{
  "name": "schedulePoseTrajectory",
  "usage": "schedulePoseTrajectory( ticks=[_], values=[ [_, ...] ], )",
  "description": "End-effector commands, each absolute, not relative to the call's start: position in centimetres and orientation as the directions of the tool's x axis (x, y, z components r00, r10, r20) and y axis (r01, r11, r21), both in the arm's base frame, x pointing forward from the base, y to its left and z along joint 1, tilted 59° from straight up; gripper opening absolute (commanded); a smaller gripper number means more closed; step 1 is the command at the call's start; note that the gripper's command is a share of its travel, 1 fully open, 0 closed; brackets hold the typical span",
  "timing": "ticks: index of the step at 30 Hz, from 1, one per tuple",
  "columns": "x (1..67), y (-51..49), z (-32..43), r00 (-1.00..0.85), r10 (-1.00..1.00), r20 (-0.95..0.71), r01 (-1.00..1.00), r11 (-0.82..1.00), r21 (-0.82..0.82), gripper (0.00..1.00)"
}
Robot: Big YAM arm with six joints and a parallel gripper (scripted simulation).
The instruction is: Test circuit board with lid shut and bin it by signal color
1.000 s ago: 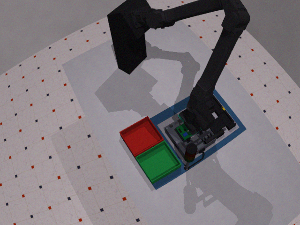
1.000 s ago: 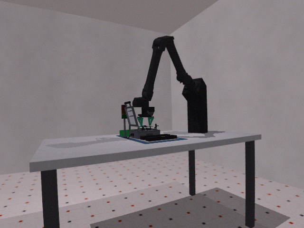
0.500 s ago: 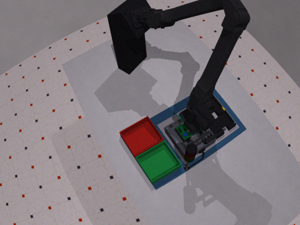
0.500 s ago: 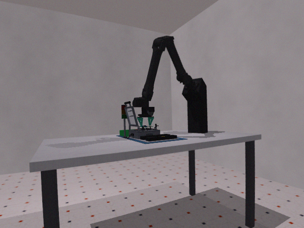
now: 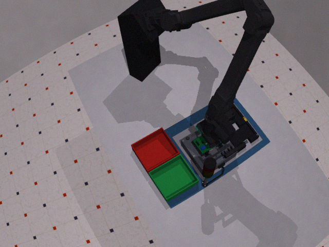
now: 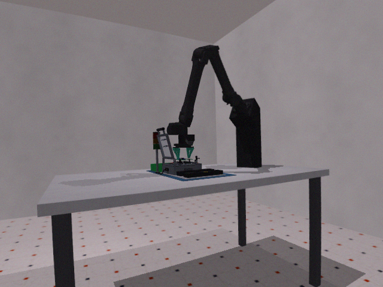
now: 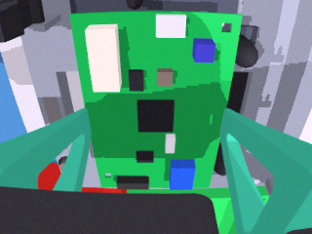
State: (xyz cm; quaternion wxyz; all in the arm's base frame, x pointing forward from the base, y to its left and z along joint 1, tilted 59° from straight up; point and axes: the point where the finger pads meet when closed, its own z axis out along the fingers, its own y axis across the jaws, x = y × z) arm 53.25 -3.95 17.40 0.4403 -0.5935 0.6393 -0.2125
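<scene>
My gripper (image 7: 155, 118) (image 5: 209, 143) (image 6: 183, 155) is shut on the green circuit board (image 7: 195, 85) (image 5: 201, 144), one teal finger on each long edge. The board is face up, and its white connector (image 7: 101, 58) is at the end away from the wrist. It sits low over the grey tester (image 5: 189, 153) (image 6: 179, 169), and I cannot tell whether it touches the plate. Black posts (image 7: 246, 49) show past its far end and right side. The tester's lid (image 6: 165, 148) stands open. The signal tower (image 5: 208, 167) (image 6: 155, 140) looks dark.
The black tray (image 5: 248, 131) (image 6: 201, 173) lies beside the tester on the blue mat (image 5: 175, 203). The red bin (image 5: 155, 151) and the green bin (image 5: 172, 180) (image 6: 152, 167) stand side by side on the tester's other side. The arm's base (image 5: 140, 39) stands at the back.
</scene>
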Motion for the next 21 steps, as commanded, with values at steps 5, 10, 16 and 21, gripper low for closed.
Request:
schedulePoseTrajectory(
  ticks=[5,10,16,21],
  values=[
    [53.15,-3.09,17.71,0.106,-0.943,-0.314,-0.563,0.204,-0.801,0.72],
    [53.13,-3.08,17.71,0.106,-0.943,-0.314,-0.563,0.204,-0.801,0.72],
    [53.13,-3.08,17.73,0.106,-0.943,-0.314,-0.562,0.203,-0.802,0.72],
    [53.08,-3.07,17.70,0.106,-0.943,-0.314,-0.562,0.203,-0.802,0.72]
  ],
)
